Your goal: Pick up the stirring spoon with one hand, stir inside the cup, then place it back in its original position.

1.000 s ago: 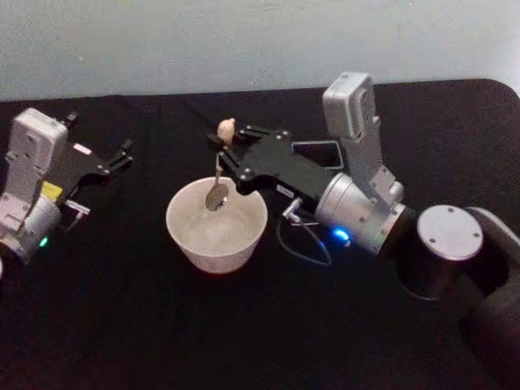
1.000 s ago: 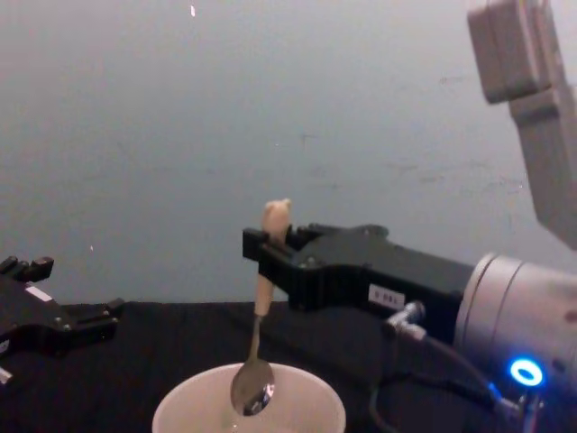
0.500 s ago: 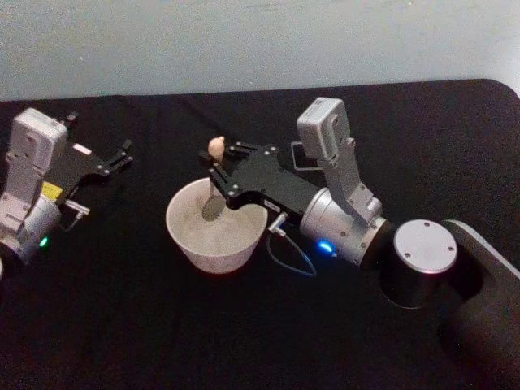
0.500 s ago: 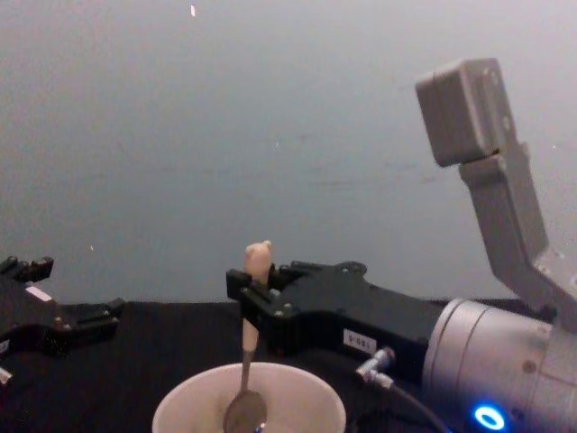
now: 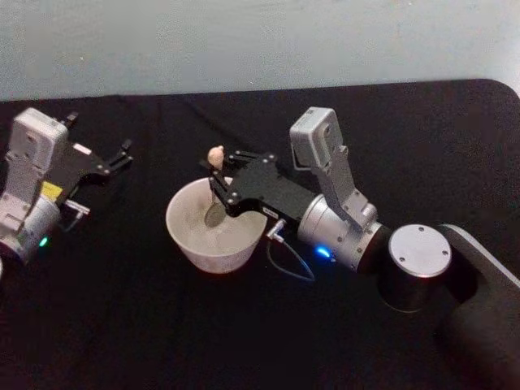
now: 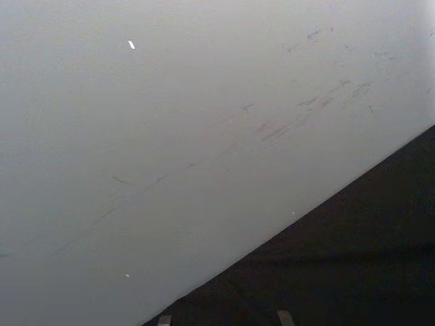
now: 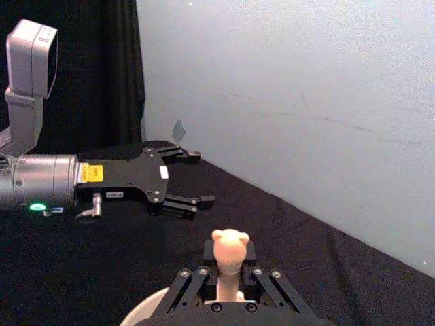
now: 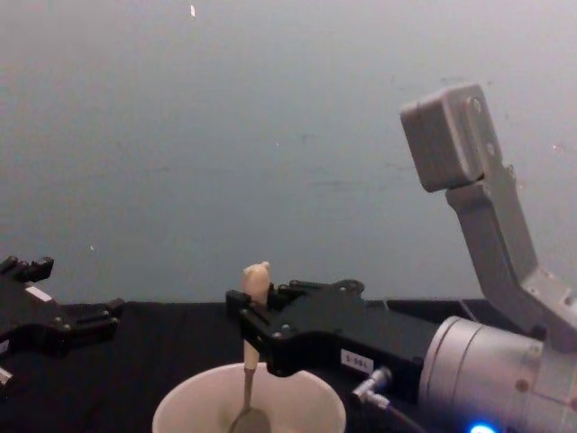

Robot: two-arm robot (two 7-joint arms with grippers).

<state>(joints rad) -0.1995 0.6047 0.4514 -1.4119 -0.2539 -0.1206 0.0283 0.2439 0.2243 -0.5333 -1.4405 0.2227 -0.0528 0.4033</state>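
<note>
The cream-white cup stands near the middle of the black table. The stirring spoon hangs upright with its metal bowl down inside the cup and its bear-head knob on top. My right gripper is shut on the spoon's beige handle just over the cup's far rim; the chest view shows the same grip above the cup. My left gripper rests open at the table's far left, away from the cup, and the right wrist view has it too.
A black cloth covers the table, and a pale wall runs along its far edge. A thin cable loops from my right wrist beside the cup. Bare cloth lies in front of the cup.
My right gripper has lowered and shifted slightly left with the spoon, sinking the metal bowl deeper into the cup. The left arm has stayed still.
</note>
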